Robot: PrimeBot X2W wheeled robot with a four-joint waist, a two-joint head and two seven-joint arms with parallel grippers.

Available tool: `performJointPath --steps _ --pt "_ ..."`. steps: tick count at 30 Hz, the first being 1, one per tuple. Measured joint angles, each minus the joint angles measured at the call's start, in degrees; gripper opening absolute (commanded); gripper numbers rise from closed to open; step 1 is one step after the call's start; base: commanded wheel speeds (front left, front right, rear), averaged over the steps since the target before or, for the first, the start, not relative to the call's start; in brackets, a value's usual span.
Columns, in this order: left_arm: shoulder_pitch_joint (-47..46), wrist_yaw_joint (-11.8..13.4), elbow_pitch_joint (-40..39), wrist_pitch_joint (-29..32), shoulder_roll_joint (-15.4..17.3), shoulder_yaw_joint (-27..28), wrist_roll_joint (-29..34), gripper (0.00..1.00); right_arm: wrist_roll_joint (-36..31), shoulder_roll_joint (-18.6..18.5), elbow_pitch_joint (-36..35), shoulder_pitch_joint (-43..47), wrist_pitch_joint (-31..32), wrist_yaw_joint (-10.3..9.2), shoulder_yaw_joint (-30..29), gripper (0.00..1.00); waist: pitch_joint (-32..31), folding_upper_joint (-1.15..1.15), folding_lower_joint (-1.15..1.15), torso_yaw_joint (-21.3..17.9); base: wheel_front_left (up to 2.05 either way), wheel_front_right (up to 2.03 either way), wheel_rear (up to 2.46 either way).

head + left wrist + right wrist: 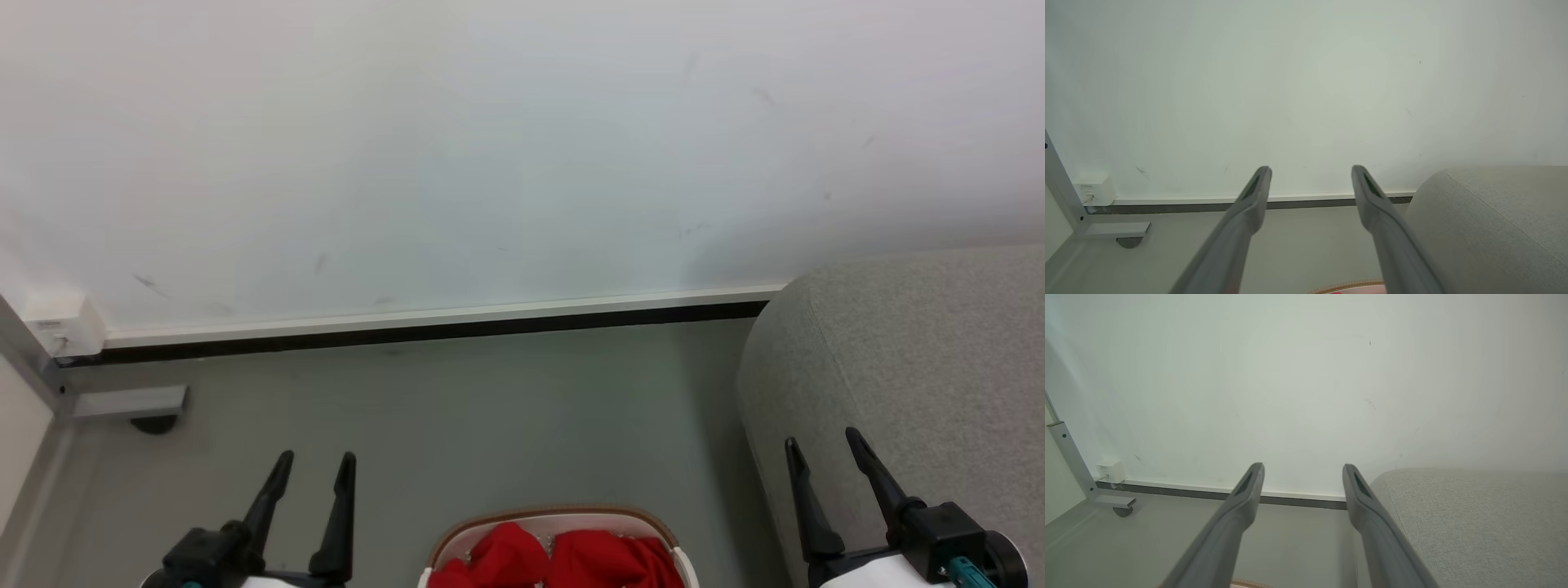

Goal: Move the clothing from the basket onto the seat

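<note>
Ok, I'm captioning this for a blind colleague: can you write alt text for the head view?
A basket of red clothing sits on the grey floor at bottom centre, between the robot's open left end effector and open right end effector. A grey seat stands at right, a white wall behind.

Clothing [563, 559]: bright red.
Basket [555, 513]: cream-white, with a tan-brown rim.
Seat [922, 367]: light grey, fine woven pattern.
Floor [457, 425]: plain grey.
Wall [490, 147]: white, with faint dark scuffs.
Skirting [441, 314]: white, with a black strip beneath.
Frame [122, 402]: pale grey.
</note>
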Motion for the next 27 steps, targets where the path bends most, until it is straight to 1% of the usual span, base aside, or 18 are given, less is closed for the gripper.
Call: performJointPath --steps 6,10,13,17,22,27 --pt "-0.7 0.0 1.3 0.0 0.3 -1.3 -0.6 1.00 1.8 0.0 -0.7 -0.1 0.0 0.00 0.5 1.00 1.3 0.00 0.00 -2.9 0.00 0.00 0.00" --pt "-2.2 0.0 3.7 0.0 0.9 -4.4 -0.5 1.00 1.9 0.0 -1.1 -0.2 0.0 0.00 0.5 1.00 2.3 0.00 0.00 -5.1 0.00 0.00 0.00" --pt "-3.5 0.0 7.5 0.0 1.7 -7.0 0.0 1.00 1.9 0.0 -1.6 -0.5 0.0 0.00 0.5 1.00 3.4 0.00 0.00 -6.7 0.00 0.00 0.00" --pt "-6.8 0.0 14.5 0.0 3.5 -11.4 0.2 1.00 2.5 0.0 -3.0 -1.5 0.0 0.00 0.8 1.00 6.0 0.00 0.00 -8.4 0.00 0.00 0.00" --pt "-11.9 0.0 22.4 2.2 6.1 -17.3 0.0 1.00 4.2 0.0 -4.7 -2.4 0.0 0.00 1.6 1.00 9.7 0.00 0.00 -10.7 0.00 0.00 0.00" --pt "-16.5 0.0 28.1 5.1 9.7 -25.2 -1.2 1.00 6.1 0.0 -6.2 -3.1 0.0 0.00 2.8 1.00 14.2 0.00 0.00 -12.9 0.00 0.00 0.00"
